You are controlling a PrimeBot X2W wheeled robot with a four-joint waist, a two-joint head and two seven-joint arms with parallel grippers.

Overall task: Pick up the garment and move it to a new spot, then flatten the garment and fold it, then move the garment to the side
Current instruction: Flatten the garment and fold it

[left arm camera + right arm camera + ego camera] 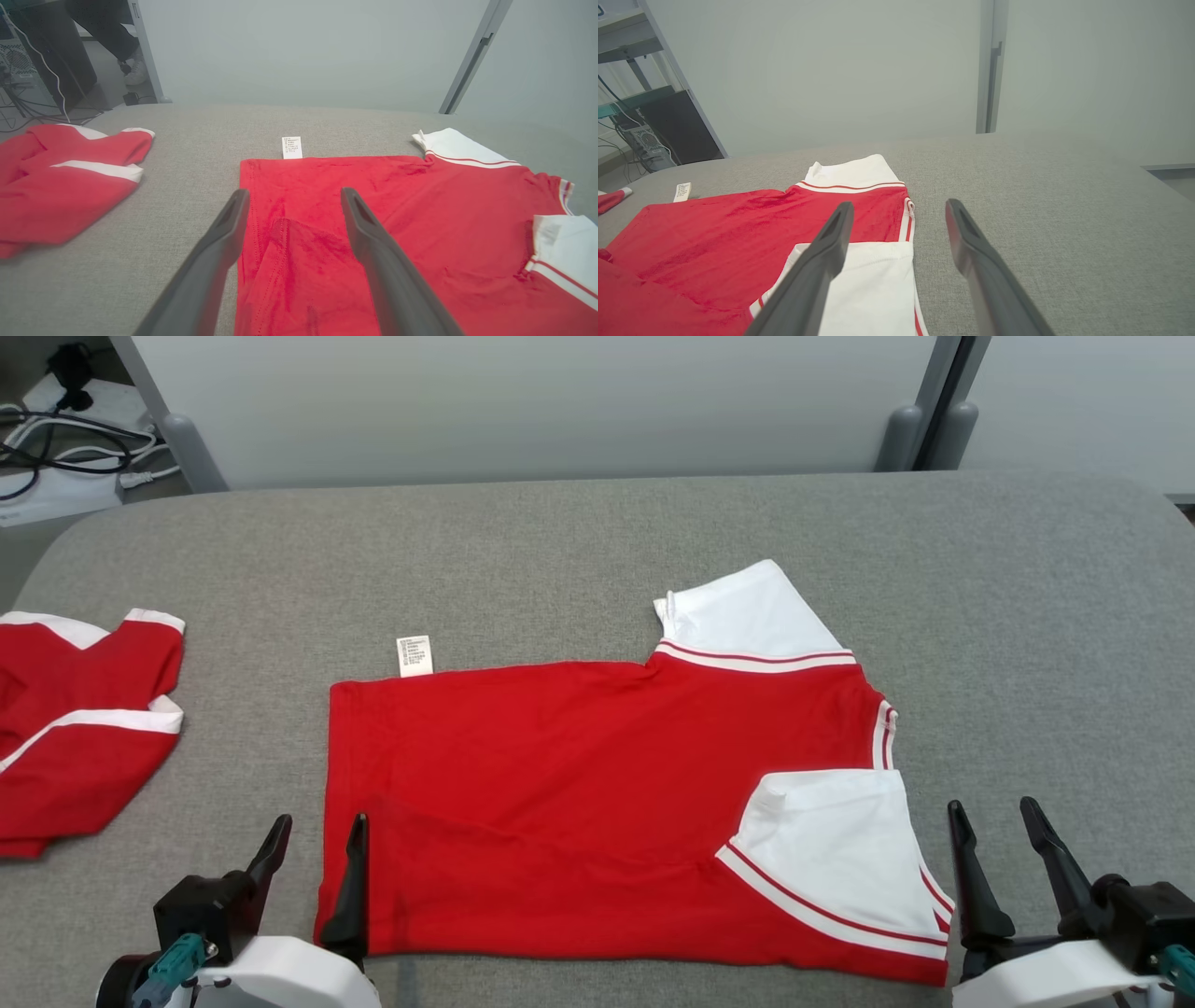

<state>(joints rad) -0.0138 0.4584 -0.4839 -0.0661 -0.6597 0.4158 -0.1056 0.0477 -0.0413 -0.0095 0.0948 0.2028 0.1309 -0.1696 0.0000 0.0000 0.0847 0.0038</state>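
A grey fabric-covered table (pixel 597 541) with rounded corners is seen, backed by pale wall panels (pixel 560 401); cables (pixel 56 439) are piled on the floor at the far left, and a shoe (pixel 135 70) of a person is caught beyond the table in the left wrist view. The garment (pixel 579 803), a red shirt with white sleeves and red-and-white striped trim, is laid flat at the middle of the table, near the front edge. It is folded lengthwise, with one white sleeve (pixel 747 616) sticking out at the far side and the other white sleeve (pixel 840 859) folded onto the red body at the near right. A white care label (pixel 414 655) pokes out at the far left hem. A second red-and-white garment (pixel 75 728) is bunched at the table's left edge, partly cut off. The left gripper (pixel 319 823) is spread wide with nothing held, straddling the garment's left hem; whether its inner finger touches the cloth is hard to tell. The right gripper (pixel 991 805) is spread wide and empty, just beside the garment's right edge. The bodies of both grippers are cropped by the frame bottom.
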